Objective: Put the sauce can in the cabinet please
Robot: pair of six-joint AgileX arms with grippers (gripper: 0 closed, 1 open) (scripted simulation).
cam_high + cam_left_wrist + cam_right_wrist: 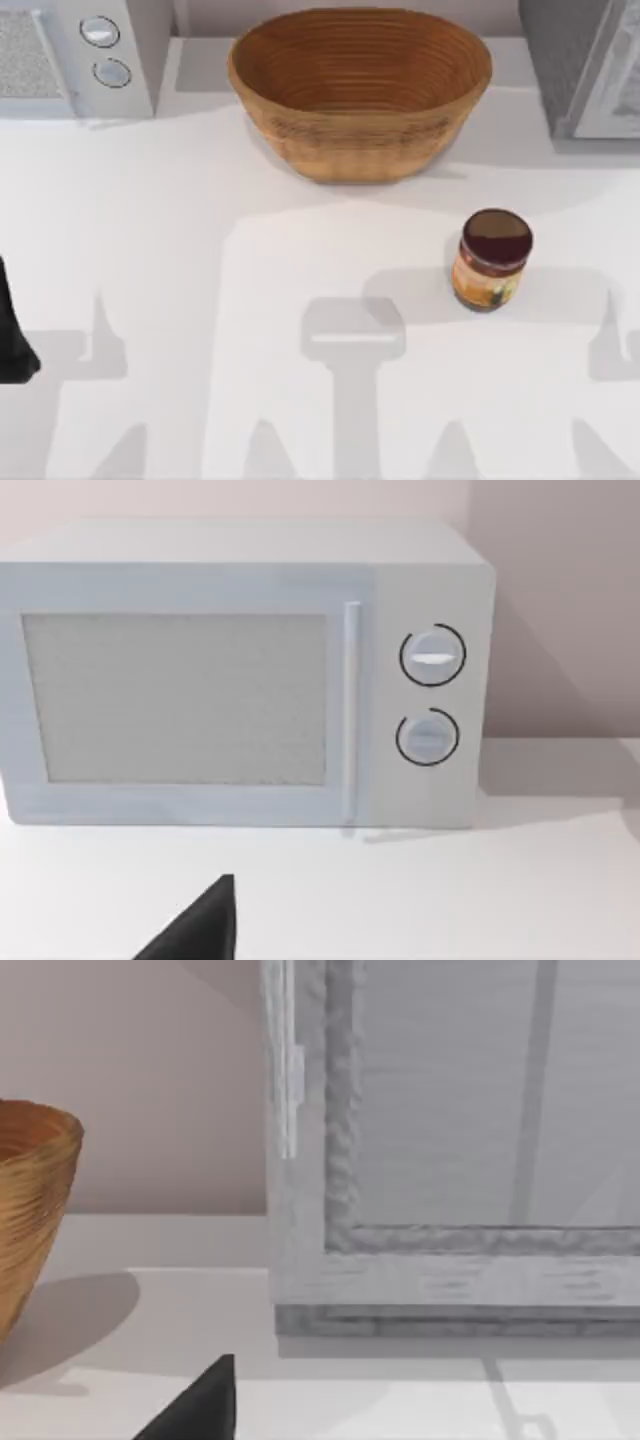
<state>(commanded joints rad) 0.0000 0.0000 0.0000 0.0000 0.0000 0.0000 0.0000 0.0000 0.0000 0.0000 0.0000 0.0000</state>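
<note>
Sauce can (491,259) sitting upright out on the table (200,300)
It's in front of the basket (360,90), toward the cabinet (580,65) side. Left arm (15,335) is parked well apart from it; can't tell its fingers.

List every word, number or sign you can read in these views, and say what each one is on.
No text can be read.
Sauce can: its orange-yellow label carries print, too blurred to read.
Microwave: two round knobs, no readable marks or numbers.
Cabinet and wicker basket: no lettering.
</note>
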